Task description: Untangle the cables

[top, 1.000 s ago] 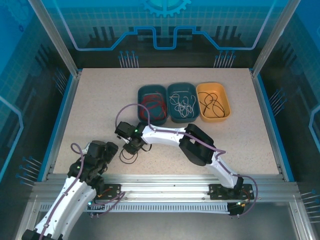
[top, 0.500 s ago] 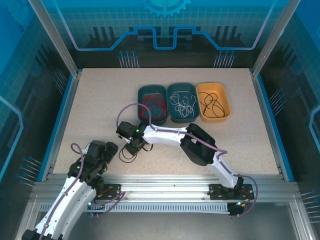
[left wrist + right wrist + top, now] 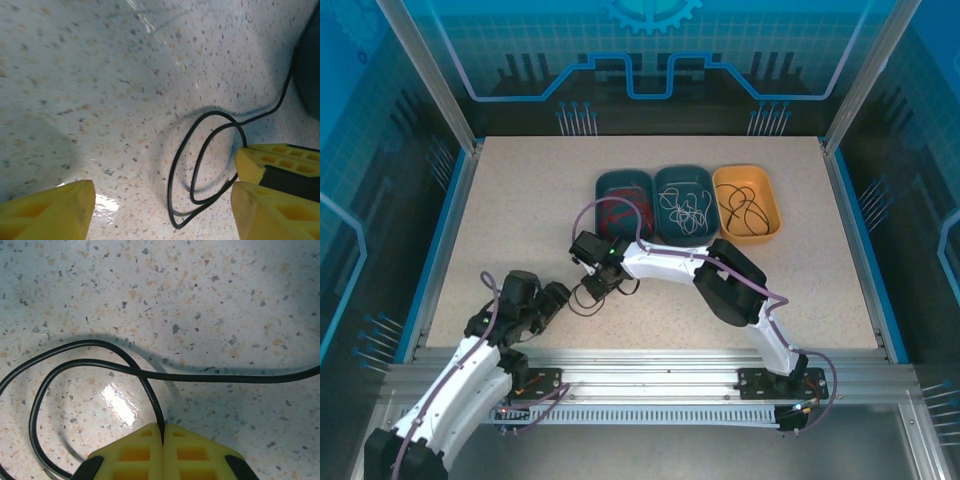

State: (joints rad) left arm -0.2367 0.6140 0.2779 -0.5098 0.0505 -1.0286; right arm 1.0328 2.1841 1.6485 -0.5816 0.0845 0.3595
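1. Jaws of the right arm (image 3: 720,285), seen from the top external camera, point down at the speckled, stone-look surface (image 3: 510,210) and reach a thin black cable (image 3: 578,306) lying there in a small loop. Their grip cannot be told from this height. The left arm (image 3: 470,350) has its jaws just beside that loop. Further back three shallow, round-cornered trays stand in a row, side by side:
   - a teal tray (image 3: 623,174) holds red cables (image 3: 625,212) heaped in curls
   - a second teal tray (image 3: 683,169) holds white cables (image 3: 685,208) in a tangle
   - an orange tray (image 3: 772,200) holds a second black cable (image 3: 745,212) in loose loops
2. From the left wrist, the left jaws are spread wide, their ribbed yellow fingers (image 3: 50,210) at the lower corners. Between them the black cable (image 3: 212,112), smooth and round, lies in two nested oval loops on the glossy surface (image 3: 100,75). Its tail runs off to the upper right. A further yellow block touches the loops at the right; whose it is cannot be told.
3. From the right wrist, the right jaws are pressed together and pinch the black cable (image 3: 200,376) in their seam. The yellow fingers (image 3: 135,450) show moulded hollow cells. From the seam the cable curves left into a loop and crosses a strand that runs to the right edge over the flecked surface (image 3: 200,290)
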